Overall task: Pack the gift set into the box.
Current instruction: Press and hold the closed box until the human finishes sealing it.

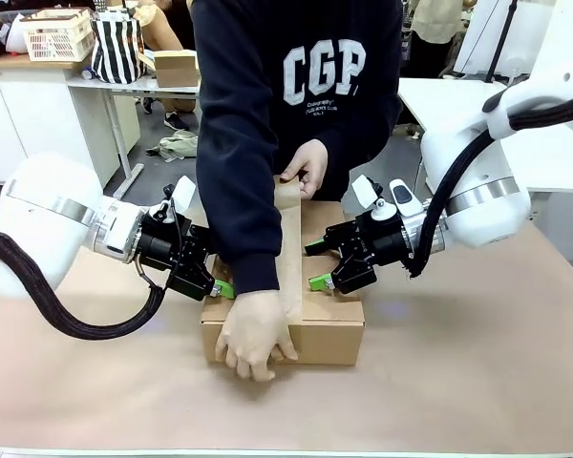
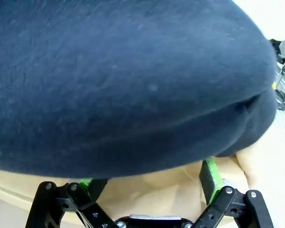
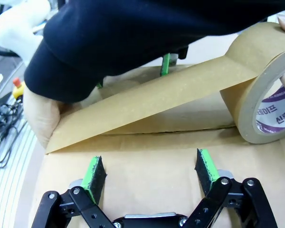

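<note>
Blocking part of the box (image 1: 327,329), a navy sleeve (image 1: 231,191) crosses between both grippers' wide, empty jaws.

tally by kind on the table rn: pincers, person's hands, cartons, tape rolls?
Pincers: 2, left pincer and right pincer
Person's hands: 2, near hand and far hand
Cartons: 1, box
Tape rolls: 1, tape roll
Total: 6
</note>
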Motion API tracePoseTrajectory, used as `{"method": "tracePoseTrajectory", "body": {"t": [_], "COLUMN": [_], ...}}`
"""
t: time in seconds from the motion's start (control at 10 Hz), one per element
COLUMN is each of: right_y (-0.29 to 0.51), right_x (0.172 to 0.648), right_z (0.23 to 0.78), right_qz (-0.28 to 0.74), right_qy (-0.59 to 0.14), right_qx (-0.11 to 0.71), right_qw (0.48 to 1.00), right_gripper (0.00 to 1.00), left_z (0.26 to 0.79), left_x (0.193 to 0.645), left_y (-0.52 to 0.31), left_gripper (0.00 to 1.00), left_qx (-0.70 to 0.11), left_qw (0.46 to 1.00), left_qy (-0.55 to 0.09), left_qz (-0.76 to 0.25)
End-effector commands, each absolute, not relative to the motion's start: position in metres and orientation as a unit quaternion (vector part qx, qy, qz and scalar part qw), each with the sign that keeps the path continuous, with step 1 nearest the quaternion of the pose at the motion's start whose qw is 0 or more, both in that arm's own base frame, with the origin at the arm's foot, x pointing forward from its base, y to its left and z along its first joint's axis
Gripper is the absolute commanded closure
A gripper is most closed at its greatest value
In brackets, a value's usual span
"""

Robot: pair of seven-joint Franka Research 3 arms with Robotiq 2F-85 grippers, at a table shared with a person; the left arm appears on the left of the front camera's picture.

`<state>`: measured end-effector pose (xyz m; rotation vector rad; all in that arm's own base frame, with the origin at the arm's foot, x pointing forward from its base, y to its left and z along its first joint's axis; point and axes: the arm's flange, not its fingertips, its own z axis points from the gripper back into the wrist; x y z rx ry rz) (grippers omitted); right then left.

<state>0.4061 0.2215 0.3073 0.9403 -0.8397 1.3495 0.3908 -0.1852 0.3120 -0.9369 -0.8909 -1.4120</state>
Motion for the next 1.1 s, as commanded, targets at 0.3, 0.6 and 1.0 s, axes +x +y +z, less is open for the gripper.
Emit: {"method": "tracePoseTrajectory", "body": {"t": [0.3, 0.6, 1.0], "right_y": [0.221, 0.221, 0.221], "right_x": [0.4053, 0.4053, 0.4053], "right_z": [0.303, 0.303, 0.303], "right_qz": [0.584, 0.584, 0.584], "right_qy": [-0.36, -0.36, -0.36], "right_qx": [0.403, 0.403, 0.403], "right_qw": [0.606, 0.606, 0.606], "right_gripper": [0.0, 0.0, 0.0], "left_z": [0.309, 0.309, 0.309], "left_x": [0.3895, 0.3895, 0.3895], "left_y": [-0.1835, -0.1835, -0.1835], "left_gripper": [0.0, 0.0, 0.0], "left_qx": [-0.403, -0.403, -0.403], "left_qw": [0.577, 0.577, 0.577], "left_qy": [-0.379, -0.379, -0.379], "left_qz": [-0.601, -0.601, -0.601]}}
